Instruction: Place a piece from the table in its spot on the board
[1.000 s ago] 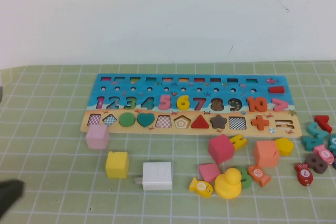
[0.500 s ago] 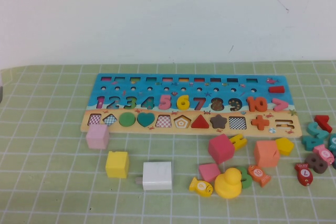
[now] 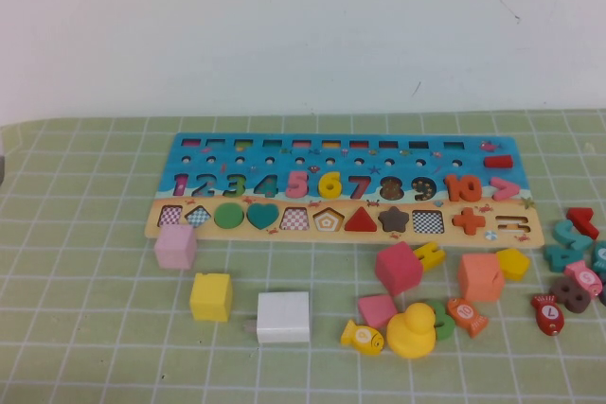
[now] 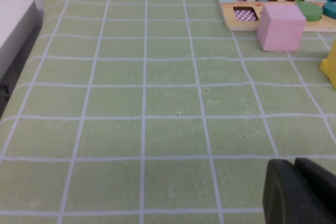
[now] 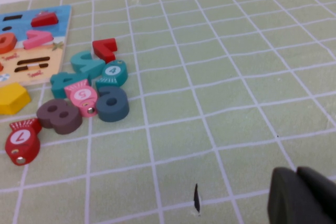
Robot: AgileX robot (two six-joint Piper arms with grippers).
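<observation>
High view showed the left gripper withdrawn out of frame, jaws shut and empty; right gripper likewise shut. The 6 sat in the board, well away: placement apparently done.

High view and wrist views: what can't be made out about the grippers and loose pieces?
- Left gripper: only a dark corner cut off by the left wrist view's edge; absent from the high view.
- Right gripper: likewise in the right wrist view.
- Small yellow piece: partly behind the magenta cube, high view; shape unreadable.
- Green numeral: mostly behind the duck, high view.
</observation>
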